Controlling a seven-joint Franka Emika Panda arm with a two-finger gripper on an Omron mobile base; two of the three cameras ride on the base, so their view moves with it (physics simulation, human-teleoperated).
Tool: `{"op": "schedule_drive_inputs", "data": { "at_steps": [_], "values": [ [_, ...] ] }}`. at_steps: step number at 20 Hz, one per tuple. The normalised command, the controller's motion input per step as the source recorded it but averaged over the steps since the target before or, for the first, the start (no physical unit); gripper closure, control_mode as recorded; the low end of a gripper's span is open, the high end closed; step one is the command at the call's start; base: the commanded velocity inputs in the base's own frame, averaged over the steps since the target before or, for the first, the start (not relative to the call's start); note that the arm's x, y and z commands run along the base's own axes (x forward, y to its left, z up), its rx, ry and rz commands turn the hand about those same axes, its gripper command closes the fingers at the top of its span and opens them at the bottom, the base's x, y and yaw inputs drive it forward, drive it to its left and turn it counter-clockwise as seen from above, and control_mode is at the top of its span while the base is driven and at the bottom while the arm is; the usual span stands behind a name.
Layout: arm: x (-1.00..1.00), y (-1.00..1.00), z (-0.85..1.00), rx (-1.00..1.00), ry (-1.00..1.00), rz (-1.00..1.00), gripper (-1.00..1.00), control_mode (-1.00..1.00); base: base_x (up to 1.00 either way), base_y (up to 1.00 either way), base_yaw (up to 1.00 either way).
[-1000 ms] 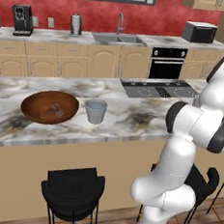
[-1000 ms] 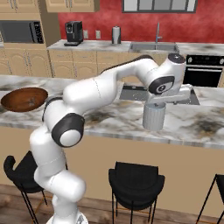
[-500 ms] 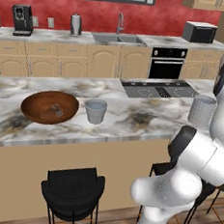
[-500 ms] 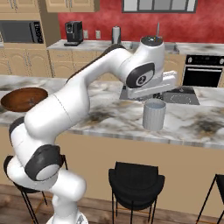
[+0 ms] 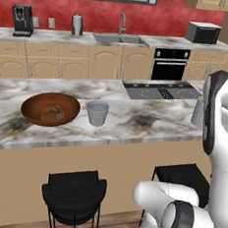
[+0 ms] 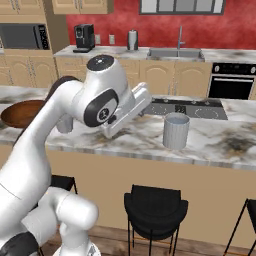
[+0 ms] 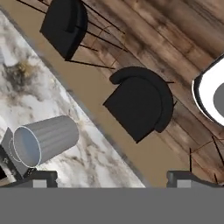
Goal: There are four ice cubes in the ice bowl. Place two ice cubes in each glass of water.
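My arm rises from the floor beside the stools and bends over the near edge of the marble counter (image 6: 210,145), with my wrist and hand reaching up and to the right, toward the taller glass (image 6: 176,130) that stands upright on the counter near the cooktop (image 6: 185,107). My gripper (image 7: 111,177) points down past the counter's edge, so I look along it at a black stool (image 7: 139,105) and the wooden floor (image 7: 175,39) below. My two fingers (image 7: 39,177) stand wide apart with nothing between them. In my hand's view the taller glass lies toward the lower left, close by my left finger but not touching it, its open mouth turned toward me. The other glass (image 5: 97,113) stands further along the counter, just beside the wooden bowl (image 5: 50,109), well apart from the taller one. Something small and pale lies in the middle of the bowl; it is too small for me to tell whether it is ice or how many pieces there are. A steel kettle (image 5: 77,25) and a coffee machine (image 5: 22,19) sit on the back counter.
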Motion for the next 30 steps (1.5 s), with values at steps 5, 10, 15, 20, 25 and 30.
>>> {"op": "schedule_drive_inputs", "data": {
  "at_steps": [5,10,15,20,25,30],
  "values": [
    [-0.62,1.0,-0.04,-0.11,0.0,0.67,-1.0,-1.0,0.0,0.0,0.0],
    [-0.12,1.0,0.01,-0.1,0.1,0.65,-1.0,-1.0,0.0,0.0,0.0],
    [-0.04,0.97,0.04,-0.18,0.17,0.6,-1.0,-1.0,0.0,0.0,0.0],
    [0.0,0.86,0.08,-0.17,0.02,0.52,-1.0,-1.0,0.0,0.0,0.0],
    [0.0,0.97,0.19,-0.2,0.0,0.54,-1.0,-1.0,0.0,0.0,0.0],
    [0.0,0.88,0.3,-0.22,-0.01,0.47,-1.0,-1.0,0.0,0.0,0.0]
  ]
}}
